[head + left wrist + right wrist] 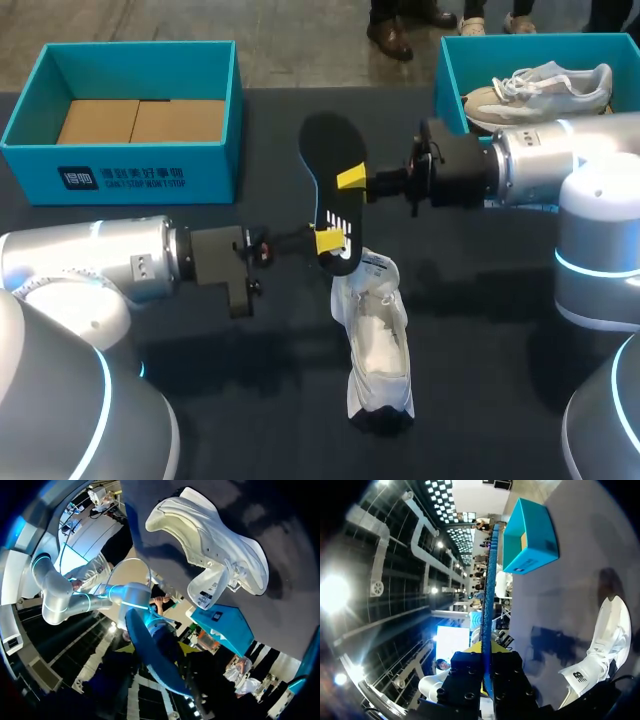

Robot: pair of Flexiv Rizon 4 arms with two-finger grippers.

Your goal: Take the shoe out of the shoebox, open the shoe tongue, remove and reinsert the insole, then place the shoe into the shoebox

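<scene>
While left end effector (330, 242) clamps insole (330, 145), right end effector (352, 180) (likewise).

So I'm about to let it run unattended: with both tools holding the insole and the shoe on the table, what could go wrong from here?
Both the left tool and right tool grip the insole; uncoordinated moves could bend it or pull it free. The white shoe lies unheld on the table, so pushing the insole in may just slide or tip it.
</scene>
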